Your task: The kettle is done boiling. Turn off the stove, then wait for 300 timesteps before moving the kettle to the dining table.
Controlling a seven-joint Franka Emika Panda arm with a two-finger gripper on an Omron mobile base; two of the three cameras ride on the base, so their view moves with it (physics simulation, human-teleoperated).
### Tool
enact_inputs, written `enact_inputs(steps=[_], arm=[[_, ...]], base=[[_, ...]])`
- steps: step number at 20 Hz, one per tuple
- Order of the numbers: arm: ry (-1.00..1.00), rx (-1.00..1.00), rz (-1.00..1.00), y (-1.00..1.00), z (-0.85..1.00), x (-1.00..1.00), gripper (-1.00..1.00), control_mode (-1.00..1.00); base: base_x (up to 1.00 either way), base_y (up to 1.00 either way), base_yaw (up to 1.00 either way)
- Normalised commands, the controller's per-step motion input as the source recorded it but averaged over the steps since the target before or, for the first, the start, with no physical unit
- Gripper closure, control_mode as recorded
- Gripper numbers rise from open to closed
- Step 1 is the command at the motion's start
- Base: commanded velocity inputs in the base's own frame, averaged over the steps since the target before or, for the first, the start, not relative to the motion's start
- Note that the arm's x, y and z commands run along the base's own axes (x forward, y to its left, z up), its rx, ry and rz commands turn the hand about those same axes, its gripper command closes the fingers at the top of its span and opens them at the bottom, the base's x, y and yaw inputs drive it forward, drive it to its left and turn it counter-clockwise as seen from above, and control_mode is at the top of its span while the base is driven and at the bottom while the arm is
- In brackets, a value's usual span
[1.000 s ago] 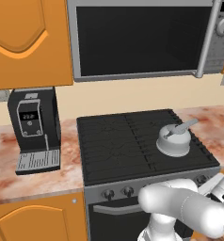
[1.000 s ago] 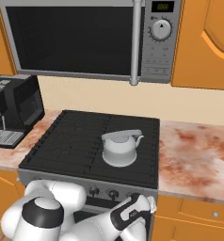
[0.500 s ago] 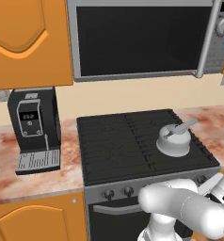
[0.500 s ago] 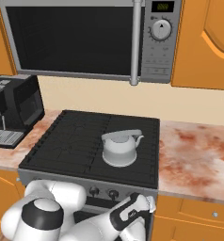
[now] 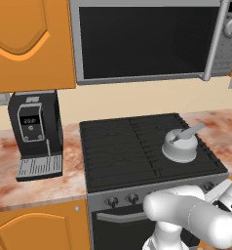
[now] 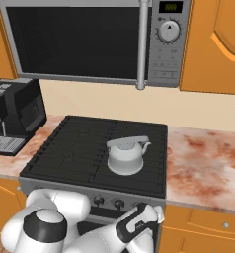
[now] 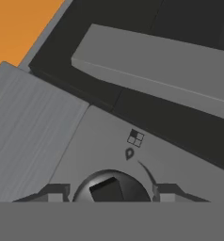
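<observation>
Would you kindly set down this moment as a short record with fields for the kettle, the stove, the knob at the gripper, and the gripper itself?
kettle: kettle sits on the cooktop, right front area, lid on
stove: stove under the microwave, knobs along its front panel
knob: knob lies between the fingertips in the hand view
gripper: gripper brackets the knob; whether it grips cannot be told
coffee machine: coffee machine on the counter left of the stove

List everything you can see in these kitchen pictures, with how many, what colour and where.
Small dome-shaped silver-grey metal kettle: one, right front of cooktop.
Black range stove: one, centre, between counters.
Round dark stove knob: one, between the fingertips, on the grey front panel.
Silver microwave: one, above stove.
Black coffee machine: one, counter left of stove.
Marbled counter: reddish-white, either side.
Orange cabinets: above and below.
End effector: one, dark fingertips flanking the knob.
</observation>
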Motion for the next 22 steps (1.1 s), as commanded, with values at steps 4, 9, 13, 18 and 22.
enact_inputs(steps=[4, 9, 13, 18, 22], arm=[[0.0, 0.1, 0.0, -0.19, 0.0, 0.0, 1.0, -1.0], [-0.04, 0.16, 0.0, -0.11, -0.05, -0.02, 1.0, -1.0], [-0.09, 0.19, 0.0, -0.1, -0.12, -0.08, 1.0, -1.0], [-0.11, 0.2, 0.0, -0.06, -0.14, -0.14, 1.0, -1.0], [-0.12, 0.22, 0.0, -0.05, -0.12, -0.16, 1.0, -1.0]], base=[[0.0, 0.0, 0.0], [0.0, 0.0, 0.0], [0.0, 0.0, 0.0], [0.0, 0.0, 0.0], [0.0, 0.0, 0.0]])
